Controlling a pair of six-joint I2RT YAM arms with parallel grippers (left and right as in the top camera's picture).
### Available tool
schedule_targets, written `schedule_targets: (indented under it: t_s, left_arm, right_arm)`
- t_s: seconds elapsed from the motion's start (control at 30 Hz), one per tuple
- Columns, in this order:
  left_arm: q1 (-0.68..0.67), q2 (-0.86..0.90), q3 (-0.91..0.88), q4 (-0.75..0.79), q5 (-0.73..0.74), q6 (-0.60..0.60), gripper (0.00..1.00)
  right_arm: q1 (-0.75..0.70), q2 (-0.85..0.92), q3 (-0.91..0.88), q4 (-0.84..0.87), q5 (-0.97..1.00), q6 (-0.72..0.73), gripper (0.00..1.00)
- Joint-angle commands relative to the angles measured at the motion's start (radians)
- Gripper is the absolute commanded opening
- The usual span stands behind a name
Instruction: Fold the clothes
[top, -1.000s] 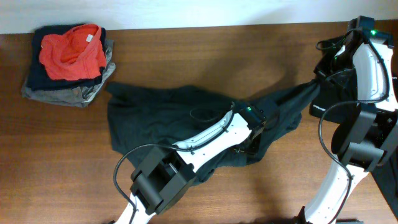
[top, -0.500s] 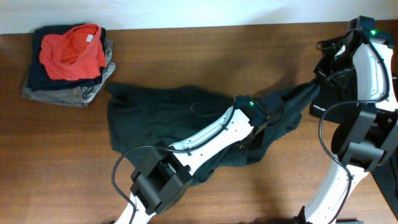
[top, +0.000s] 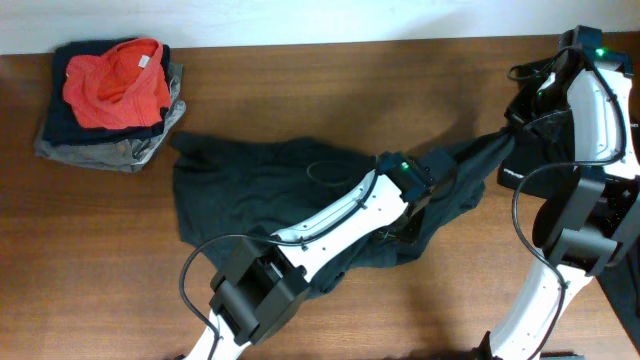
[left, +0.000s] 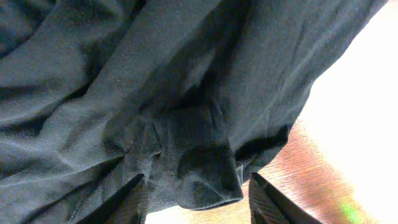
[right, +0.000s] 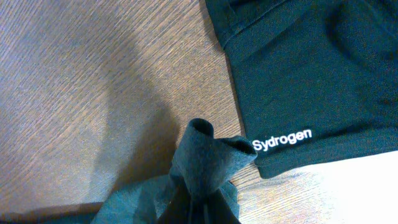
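Observation:
A black shirt (top: 270, 195) lies crumpled across the middle of the table, one of the clothes. Its right corner (top: 490, 155) is pulled out toward my right gripper (top: 514, 130). In the right wrist view that gripper (right: 205, 208) is shut on the bunched cloth (right: 208, 155). My left gripper (top: 420, 203) hovers low over the shirt's right part. In the left wrist view it (left: 199, 202) is open, a folded hem (left: 199, 177) lying loose between the fingers (left: 134, 199). A second black shirt (right: 311, 74) with a white "Sydrogen" print (right: 283, 140) lies under the right arm.
A stack of folded clothes (top: 110, 95), red on top of dark and grey pieces, sits at the far left corner. The second shirt (top: 520, 170) lies by the table's right edge beside the right arm's base (top: 585, 225). Bare wood (top: 330, 90) shows behind the crumpled shirt.
My left gripper has shifted slightly toward the far side over the shirt, and its fingers stayed about half open. The right arm has not moved.

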Motion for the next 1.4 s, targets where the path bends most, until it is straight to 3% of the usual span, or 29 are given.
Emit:
schedule_targets:
  t_s: [0.0, 0.5, 0.7, 0.93, 1.1, 1.37]
  left_arm:
    - [-0.021, 0.002, 0.008, -0.002, 0.008, 0.04, 0.54]
    - [-0.029, 0.062, 0.008, -0.002, 0.027, 0.035, 0.51]
    - [-0.027, 0.065, 0.008, 0.006, 0.026, 0.035, 0.34]
    - [-0.015, 0.065, 0.008, 0.005, 0.023, 0.036, 0.01]
    - [0.013, 0.064, 0.069, -0.066, -0.034, 0.044, 0.0]
    - [0.073, 0.04, 0.389, -0.323, -0.164, 0.049, 0.01]
  right_arm:
    - [-0.001, -0.043, 0.017, -0.002, 0.017, -0.008, 0.04]
    - [-0.001, -0.043, 0.017, -0.005, 0.017, -0.008, 0.04]
    - [-0.001, -0.043, 0.017, -0.005, 0.017, -0.008, 0.04]
    - [-0.001, -0.043, 0.017, -0.005, 0.017, -0.007, 0.04]
    - [-0.002, -0.05, 0.017, -0.005, 0.016, -0.007, 0.04]
    - [-0.002, -0.163, 0.017, -0.004, 0.017, -0.007, 0.04]
